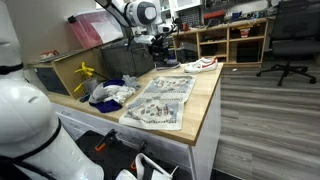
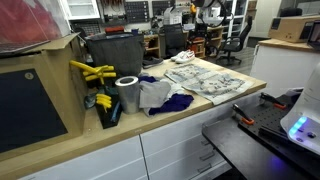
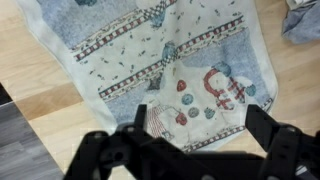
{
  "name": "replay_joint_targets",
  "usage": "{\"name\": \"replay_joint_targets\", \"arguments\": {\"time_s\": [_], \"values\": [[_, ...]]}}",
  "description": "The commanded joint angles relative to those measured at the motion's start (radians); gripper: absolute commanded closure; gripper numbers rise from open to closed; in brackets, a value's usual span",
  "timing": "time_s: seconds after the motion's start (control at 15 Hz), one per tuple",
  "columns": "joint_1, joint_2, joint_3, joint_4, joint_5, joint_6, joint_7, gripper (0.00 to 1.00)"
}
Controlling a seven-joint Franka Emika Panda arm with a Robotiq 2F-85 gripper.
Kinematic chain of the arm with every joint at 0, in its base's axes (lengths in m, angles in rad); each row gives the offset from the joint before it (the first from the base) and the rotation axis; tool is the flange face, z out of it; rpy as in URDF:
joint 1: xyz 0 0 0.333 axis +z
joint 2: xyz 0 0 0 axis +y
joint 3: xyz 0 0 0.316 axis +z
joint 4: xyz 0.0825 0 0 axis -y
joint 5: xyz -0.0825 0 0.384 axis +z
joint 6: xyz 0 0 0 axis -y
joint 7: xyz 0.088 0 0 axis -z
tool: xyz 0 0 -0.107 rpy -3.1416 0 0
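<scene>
The claw hangs wide open over the printed cloth and has hold of nothing (between its fingers only a snowman figure of the print is visible). The cloth lies spread flat on the wooden bench, and the claw is above one edge of it. A heap of white and blue rags lies just beside the cloth.

The cloth is soft printed fabric, matt and a bit wrinkly. The counter under it looks like light wood, smooth with a low sheen. The gripper reads as matt black plastic. The purple rag looks fleecy, and the drawers are smooth white, kinda satin.
</scene>
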Motion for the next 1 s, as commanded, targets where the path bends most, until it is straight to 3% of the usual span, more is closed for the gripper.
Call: {"name": "replay_joint_targets", "arguments": {"time_s": [0.0, 0.33, 0.93], "values": [[0.004, 0.086, -0.009, 0.114, -0.003, -0.003, 0.051, 0.00], [0.001, 0.085, -0.019, 0.116, -0.002, -0.013, 0.066, 0.00], [-0.047, -0.086, -0.060, -0.182, -0.037, -0.016, -0.031, 0.00]]}}
